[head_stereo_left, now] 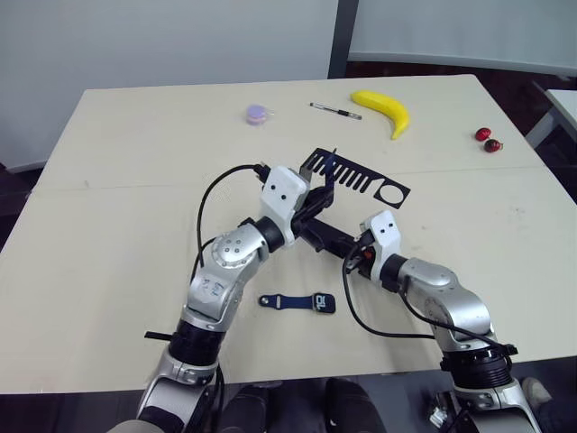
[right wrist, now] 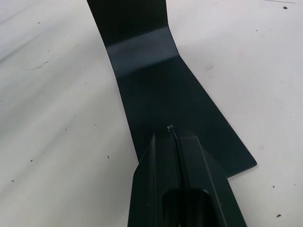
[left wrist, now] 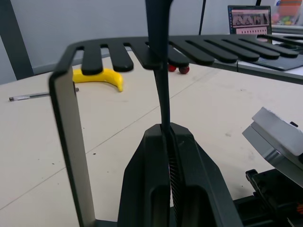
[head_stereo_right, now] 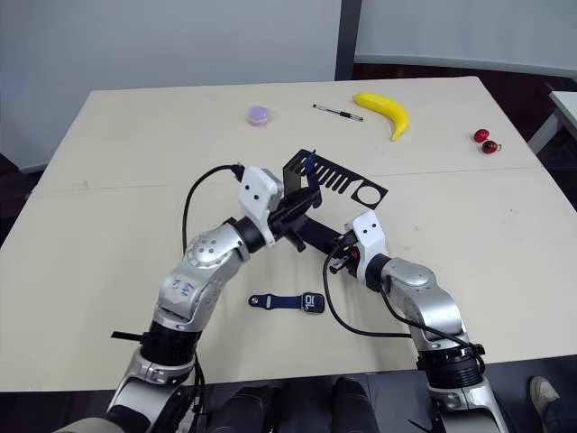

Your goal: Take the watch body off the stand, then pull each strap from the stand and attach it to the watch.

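Note:
The black stand stands mid-table with its comb top toward the far side. One navy strap hangs down through a comb slot. My left gripper is shut on the strap's lower part, just under the comb. My right gripper is shut, its tip resting on the stand's flat foot. The watch body lies flat on the table in front of both arms. Another navy strap is joined to the watch body's left side.
At the far side of the table lie a yellow banana, a pen and a small purple object. Two red cherries sit at the far right. A second table stands off to the right.

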### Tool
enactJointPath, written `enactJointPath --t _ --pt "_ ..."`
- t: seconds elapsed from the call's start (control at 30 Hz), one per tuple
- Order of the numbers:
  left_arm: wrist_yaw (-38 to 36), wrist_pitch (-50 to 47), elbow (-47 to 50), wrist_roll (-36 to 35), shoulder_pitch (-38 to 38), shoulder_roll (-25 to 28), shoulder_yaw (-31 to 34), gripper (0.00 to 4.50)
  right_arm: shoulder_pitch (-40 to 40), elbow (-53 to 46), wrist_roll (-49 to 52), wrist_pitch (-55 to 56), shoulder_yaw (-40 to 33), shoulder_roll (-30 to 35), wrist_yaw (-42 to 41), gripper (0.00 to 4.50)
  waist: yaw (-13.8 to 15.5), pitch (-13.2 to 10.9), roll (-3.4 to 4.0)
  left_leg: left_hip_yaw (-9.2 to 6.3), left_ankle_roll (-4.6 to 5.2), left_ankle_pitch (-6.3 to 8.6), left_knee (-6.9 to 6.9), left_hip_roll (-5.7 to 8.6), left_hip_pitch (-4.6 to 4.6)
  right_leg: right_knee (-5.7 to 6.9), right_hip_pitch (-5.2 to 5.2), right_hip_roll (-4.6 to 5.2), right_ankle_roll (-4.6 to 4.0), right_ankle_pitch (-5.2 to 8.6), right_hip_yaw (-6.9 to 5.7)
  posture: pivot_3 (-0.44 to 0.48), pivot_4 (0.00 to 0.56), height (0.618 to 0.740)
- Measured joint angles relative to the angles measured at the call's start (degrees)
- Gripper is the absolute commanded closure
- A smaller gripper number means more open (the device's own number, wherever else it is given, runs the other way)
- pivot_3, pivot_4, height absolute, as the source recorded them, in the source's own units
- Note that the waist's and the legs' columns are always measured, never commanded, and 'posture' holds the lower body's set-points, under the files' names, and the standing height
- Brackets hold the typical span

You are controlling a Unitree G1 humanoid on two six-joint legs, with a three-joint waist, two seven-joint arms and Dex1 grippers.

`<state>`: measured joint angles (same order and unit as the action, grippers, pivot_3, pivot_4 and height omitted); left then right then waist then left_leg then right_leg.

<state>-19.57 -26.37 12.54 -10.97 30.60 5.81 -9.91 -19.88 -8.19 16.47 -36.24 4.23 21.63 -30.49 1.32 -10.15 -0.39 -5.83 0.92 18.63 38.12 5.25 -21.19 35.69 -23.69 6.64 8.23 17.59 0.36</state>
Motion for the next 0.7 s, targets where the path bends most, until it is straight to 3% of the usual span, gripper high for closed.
enactJointPath --t 0.2,0.5,0.7 --pt "-2.3 -1.3 4.3 -3.4 -2.8 1.4 1.3 4.48 0.0 0.0 0.0 0.0 0.0 0.0 0.0 4.5 0.0 0.0 0.0 0.0 0.0 0.0 -0.01 -0.01 0.0 0.0 0.0 0.0 0.0 0.0 0.0 0.0 0.15 0.74" --pt "-9.5 -5.1 10.2 -13.4 -4.6 7.7 6.6 4.48 0.0 0.1 -0.1 0.1 0.0 0.1 0.0 4.5 0.0 0.0 0.0 0.0 0.0 0.0 -0.01 0.0 0.01 -0.05 0.01 0.0 0.0 0.0 0.01 0.0 0.15 0.74" --pt "-19.4 -12.7 9.0 -24.1 -6.1 15.8 9.7 4.48 1.0 -0.9 0.0 1.3 0.2 2.0 -1.2 4.5 -0.2 0.0 0.01 -0.01 0.0 0.0 -0.06 -0.04 0.01 0.0 -0.02 -0.01 -0.03 0.01 0.01 0.0 0.15 0.74"
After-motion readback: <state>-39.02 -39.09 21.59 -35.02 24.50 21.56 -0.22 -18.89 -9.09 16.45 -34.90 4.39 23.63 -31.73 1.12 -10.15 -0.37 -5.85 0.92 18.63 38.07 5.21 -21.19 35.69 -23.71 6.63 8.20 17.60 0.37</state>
